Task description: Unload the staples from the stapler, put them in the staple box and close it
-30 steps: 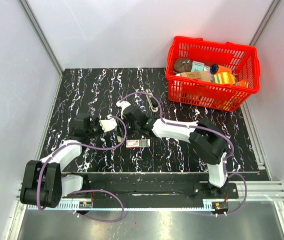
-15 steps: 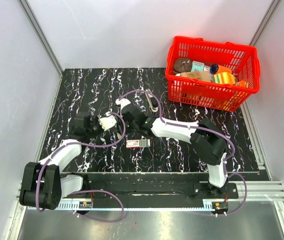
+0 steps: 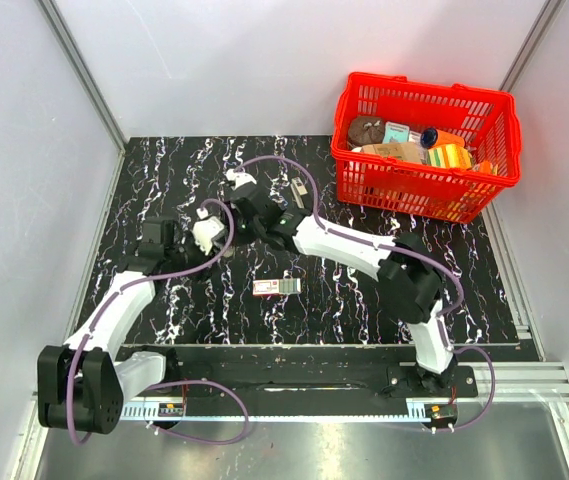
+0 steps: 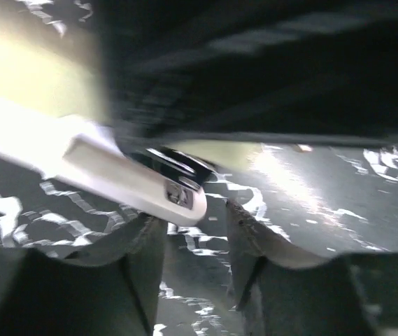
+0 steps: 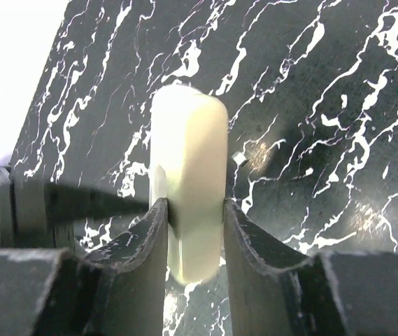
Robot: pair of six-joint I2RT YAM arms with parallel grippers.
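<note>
Right tool (image 5: 192,210) clamped on the stapler (image 5: 188,150), one finger on each long side, pale olive-beige body pointing away from the camera over the black marbled table (image 3: 179,170). Can't tell if it touches the table.

Left tool (image 4: 195,227) partly open. Table shows through the gap and nothing sits between the fingers. The stapler's whitish part (image 4: 115,178) sticks out as a long bar, its tip just beyond the left fingertips. Contact unclear, view blurred. A dark bulk (image 4: 268,63) fills the top of the left wrist view and blocks the rest of the stapler.

In the top view both tools meet left of table centre, and the stapler is mostly hidden under them. A purple cable (image 3: 276,163) arcs over that spot.

Red-and-white box (image 3: 276,287) lies flat on the table nearer the arm bases, apart from both tools. Print too small to read. A small pale grey item (image 3: 298,190) lies just behind the right arm, can't tell what it is.

Red plastic basket (image 3: 414,190) at the far right corner, well apart, holds assorted packs in orange, yellow-green and teal plus a brownish round thing. Labels not legible.
</note>
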